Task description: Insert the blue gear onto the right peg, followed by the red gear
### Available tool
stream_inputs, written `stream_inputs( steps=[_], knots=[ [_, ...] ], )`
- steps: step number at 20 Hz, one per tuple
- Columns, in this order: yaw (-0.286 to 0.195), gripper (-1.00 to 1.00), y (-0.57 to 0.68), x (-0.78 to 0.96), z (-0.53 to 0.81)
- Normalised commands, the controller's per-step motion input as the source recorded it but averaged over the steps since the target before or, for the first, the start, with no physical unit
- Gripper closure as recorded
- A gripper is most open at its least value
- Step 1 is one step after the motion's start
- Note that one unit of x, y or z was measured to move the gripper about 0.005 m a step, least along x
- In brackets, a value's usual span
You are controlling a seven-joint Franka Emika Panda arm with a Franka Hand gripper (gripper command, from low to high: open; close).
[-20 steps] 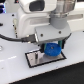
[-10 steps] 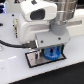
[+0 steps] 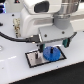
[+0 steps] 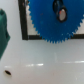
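My arm has lifted up, and the blue gear (image 3: 51,52) now lies flat on the plate (image 3: 33,60), at the right peg. My claw (image 3: 51,42) hangs open above it. The red gear comes next.

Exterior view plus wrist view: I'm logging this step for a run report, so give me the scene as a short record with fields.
blue gear: lying flat on the plate, at the exterior view's right part of it
plate: grey with black border, on the white table
gripper: directly above the blue gear; open
peg: not clearly visible; a dark spot shows at the gear's hub in the wrist view
red gear: not seen in either view
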Motion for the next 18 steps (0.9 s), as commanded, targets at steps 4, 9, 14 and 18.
stream_inputs(
  steps=[4, 9, 14, 18],
  knots=[
    [0.000, -1.00, 0.40, -0.40, 0.39],
    [0.000, -1.00, 0.51, -0.49, 0.18],
    [0.000, -1.00, 0.60, -0.57, 0.00],
    [0.000, -1.00, 0.45, -0.72, -0.02]
  ],
)
